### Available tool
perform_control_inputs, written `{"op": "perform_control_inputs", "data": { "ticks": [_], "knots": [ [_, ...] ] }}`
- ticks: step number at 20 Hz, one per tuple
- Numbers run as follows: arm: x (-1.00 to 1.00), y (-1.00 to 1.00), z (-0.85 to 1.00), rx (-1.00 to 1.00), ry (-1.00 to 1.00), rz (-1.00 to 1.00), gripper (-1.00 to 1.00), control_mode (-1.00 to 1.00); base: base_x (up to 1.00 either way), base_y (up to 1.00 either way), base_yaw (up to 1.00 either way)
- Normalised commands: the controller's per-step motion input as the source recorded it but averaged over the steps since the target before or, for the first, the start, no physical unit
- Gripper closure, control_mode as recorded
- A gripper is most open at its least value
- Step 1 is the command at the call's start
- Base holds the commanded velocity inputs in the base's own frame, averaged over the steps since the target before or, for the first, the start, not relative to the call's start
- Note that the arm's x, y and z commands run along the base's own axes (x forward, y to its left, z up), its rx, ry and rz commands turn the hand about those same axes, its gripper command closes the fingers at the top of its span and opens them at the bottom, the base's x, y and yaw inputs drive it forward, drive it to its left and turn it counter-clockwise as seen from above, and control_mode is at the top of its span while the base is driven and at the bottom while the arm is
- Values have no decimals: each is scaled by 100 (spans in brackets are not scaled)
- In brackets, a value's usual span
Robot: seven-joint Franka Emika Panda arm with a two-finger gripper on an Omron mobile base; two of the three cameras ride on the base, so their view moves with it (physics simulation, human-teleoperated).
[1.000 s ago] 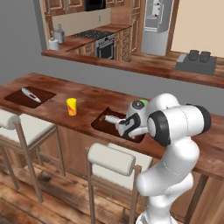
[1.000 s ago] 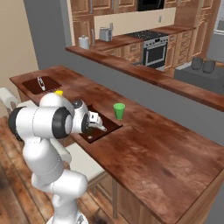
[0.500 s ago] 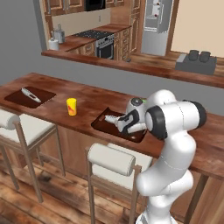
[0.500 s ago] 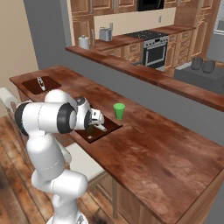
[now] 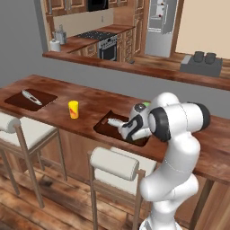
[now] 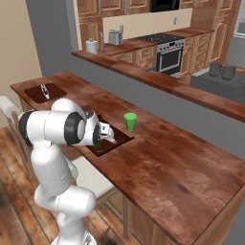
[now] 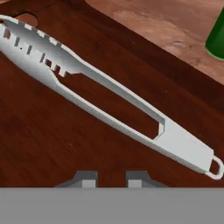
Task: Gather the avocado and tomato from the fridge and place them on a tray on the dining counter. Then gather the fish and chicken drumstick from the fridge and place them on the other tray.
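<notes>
Gripper open, two grey finger tips clearly apart, nothing between them, hovering low over the dark brown rectangular tray set in the long glossy reddish-brown wood-plank dining counter. Just ahead of the tips, long grey metal slotted tongs lie flat on that tray, running diagonally, loop end toward the lower right in the hand view, apart from the fingers. Green cup stands upright on the counter just beyond the tray, its edge seen at the hand view's upper right. In the left base view the white arm bends down over the tray's near edge. Yellow cup upright on the counter, between this tray and a second dark tray at the far end; a second pair of grey tongs lies on that one. White-cushioned stools below the counter. Tall grey fridge stands far back in the kitchen, well apart from the arm.
</notes>
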Motion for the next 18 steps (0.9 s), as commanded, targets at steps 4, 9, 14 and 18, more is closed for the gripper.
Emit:
{"op": "perform_control_inputs", "data": {
  "ticks": [4,9,14,18],
  "knots": [
    [-8,0,41,0,0,-4,-100,-100,0,0,0],
    [0,0,65,0,2,-3,-100,-100,0,0,0],
    [-26,-1,80,-1,14,-5,-100,-100,0,0,0],
    [-100,-3,74,0,0,-7,-100,-100,0,0,0]
  ]
}}
